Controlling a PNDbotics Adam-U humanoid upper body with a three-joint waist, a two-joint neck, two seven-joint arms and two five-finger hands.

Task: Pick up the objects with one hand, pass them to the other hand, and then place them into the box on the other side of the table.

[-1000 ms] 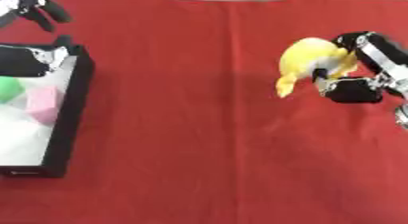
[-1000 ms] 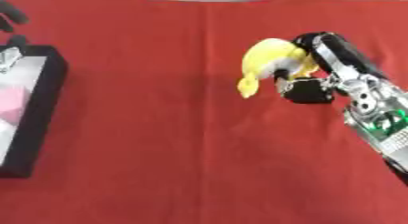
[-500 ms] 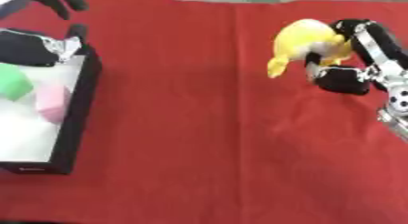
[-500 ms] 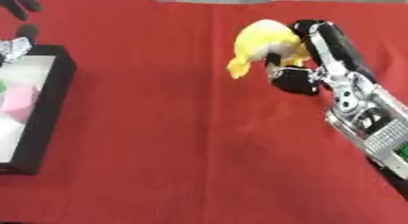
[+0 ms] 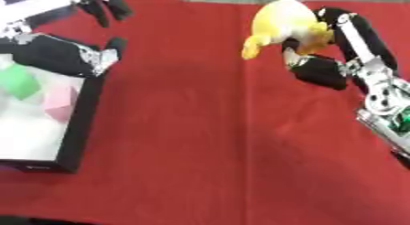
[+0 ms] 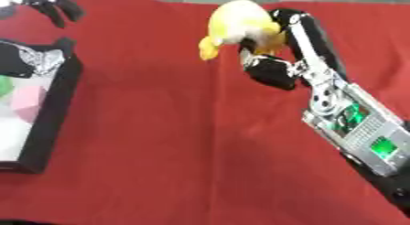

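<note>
My right hand (image 5: 324,59) is shut on a yellow plush toy (image 5: 280,25) and holds it up above the red table near the far edge, right of centre. The toy's small yellow tip hangs down on its left side. My left hand (image 5: 100,7) hovers at the far left above the black box (image 5: 84,123), its dark fingers held nearly level and holding nothing. The box lies along the left edge and holds a green block (image 5: 18,81) and a pink block (image 5: 60,104) on its white floor.
A red cloth (image 5: 208,141) covers the table. A black and silver finger of my left hand is held over the box's far end. My right forearm (image 6: 356,137), with green lit panels, crosses the right side.
My right hand has carried the yellow toy farther from me and toward the left. The left hand has come in over the box's far end. The camera view has shifted as well.
</note>
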